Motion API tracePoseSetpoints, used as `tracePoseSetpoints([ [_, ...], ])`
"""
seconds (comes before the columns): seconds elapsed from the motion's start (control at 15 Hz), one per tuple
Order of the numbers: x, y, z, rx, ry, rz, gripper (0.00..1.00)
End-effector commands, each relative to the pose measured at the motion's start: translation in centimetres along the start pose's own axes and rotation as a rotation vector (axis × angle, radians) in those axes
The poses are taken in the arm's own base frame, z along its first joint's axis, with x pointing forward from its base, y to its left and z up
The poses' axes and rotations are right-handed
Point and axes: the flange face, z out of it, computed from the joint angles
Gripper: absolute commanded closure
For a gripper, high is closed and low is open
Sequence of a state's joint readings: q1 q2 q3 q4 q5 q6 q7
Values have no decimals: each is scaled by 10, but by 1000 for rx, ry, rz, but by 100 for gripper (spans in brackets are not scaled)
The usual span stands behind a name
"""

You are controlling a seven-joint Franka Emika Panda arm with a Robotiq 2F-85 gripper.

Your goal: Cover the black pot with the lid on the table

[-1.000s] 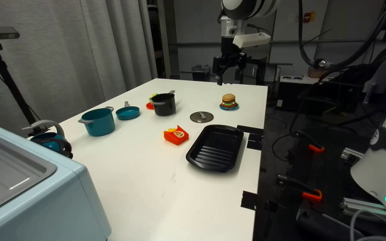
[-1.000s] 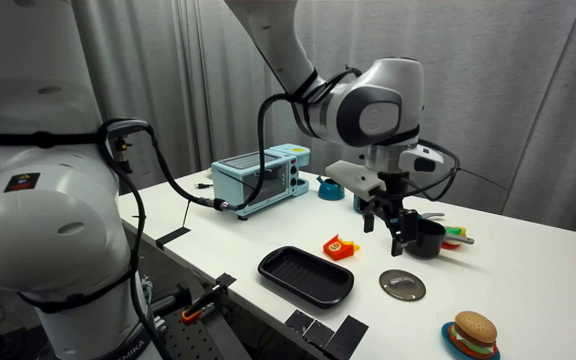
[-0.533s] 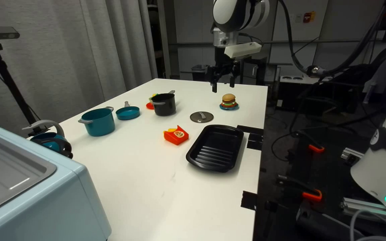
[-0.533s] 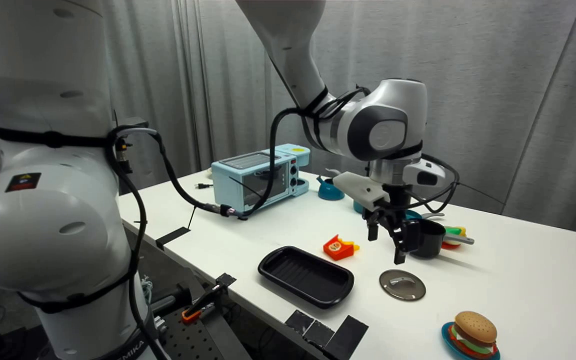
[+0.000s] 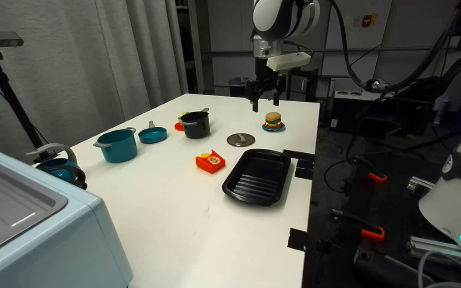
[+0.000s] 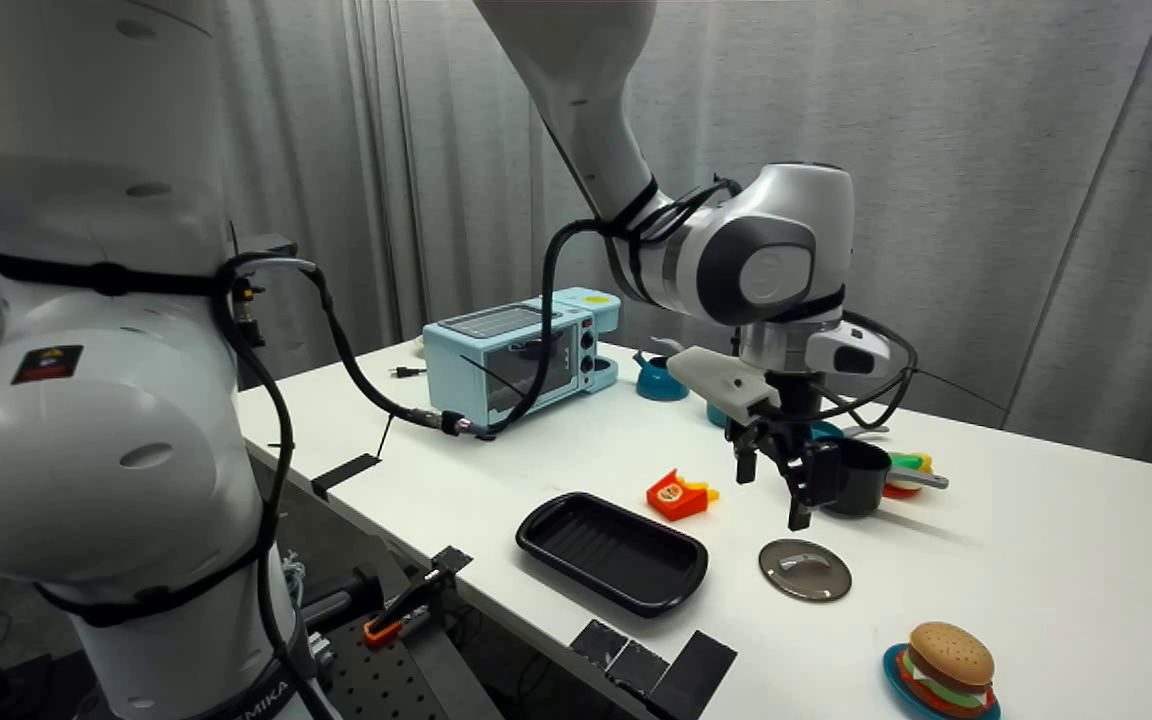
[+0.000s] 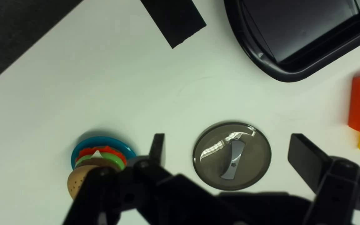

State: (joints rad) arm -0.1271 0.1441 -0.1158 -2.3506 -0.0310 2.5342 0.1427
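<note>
On the counter (image 6: 1056, 580) near the pot (image 5: 197, 126), the lid (image 6: 805, 571) is seen below the spread, unladen tool (image 6: 772, 499) and could be dropped if its slim handle (image 7: 233, 162) were pinched askew or shallowly.

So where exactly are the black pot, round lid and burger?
Black pot (image 5: 197, 127): in an exterior view, on its outer wall.
Round lid (image 7: 235, 157): in the wrist view, on its handle.
Burger (image 6: 951, 652): in an exterior view, on its top bun.
</note>
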Motion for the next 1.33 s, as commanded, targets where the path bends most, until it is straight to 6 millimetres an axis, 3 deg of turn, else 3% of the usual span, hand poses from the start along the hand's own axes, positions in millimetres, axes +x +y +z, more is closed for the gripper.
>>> tracePoseSetpoints([
  [0.0, 16, -19, 14, 8, 22, 23, 0],
  [0.33, 35, -46, 36, 11, 53, 48, 0],
  [0.53, 49, -52, 52, -2, 70, 66, 0],
  [1.27, 100, -39, 105, -43, 73, 135, 0],
])
